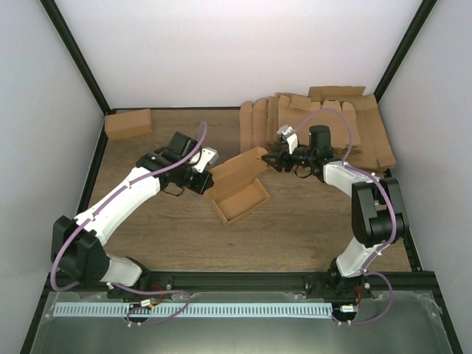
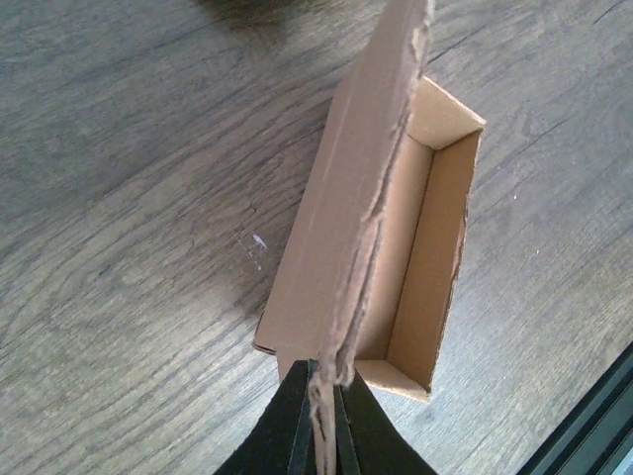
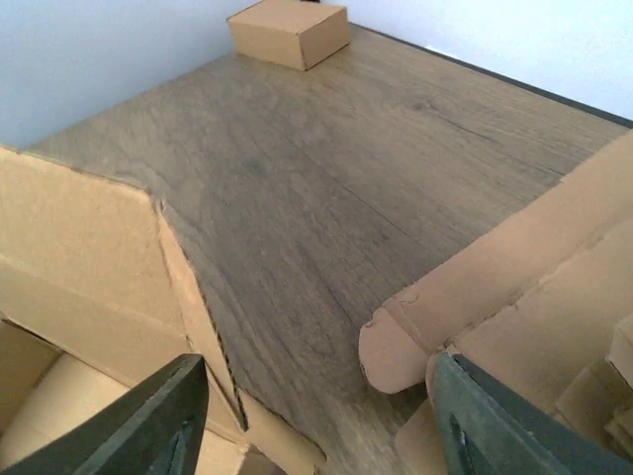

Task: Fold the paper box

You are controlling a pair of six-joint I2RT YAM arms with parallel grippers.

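A brown cardboard box (image 1: 240, 193) lies half folded in the middle of the table, its tray open and its lid flap (image 1: 237, 166) standing up. My left gripper (image 1: 200, 181) is shut on the left end of that flap; in the left wrist view the flap's edge (image 2: 371, 188) runs up from between the closed fingers (image 2: 280, 427), with the open tray (image 2: 420, 262) to the right. My right gripper (image 1: 274, 158) is open and empty beside the flap's right end. In the right wrist view the box's corner (image 3: 89, 267) is at the left.
A stack of flat unfolded box blanks (image 1: 324, 122) lies at the back right, its rounded tabs (image 3: 415, 336) close to my right fingers (image 3: 495, 426). A finished closed box (image 1: 128, 122) stands at the back left corner, also in the right wrist view (image 3: 289, 30).
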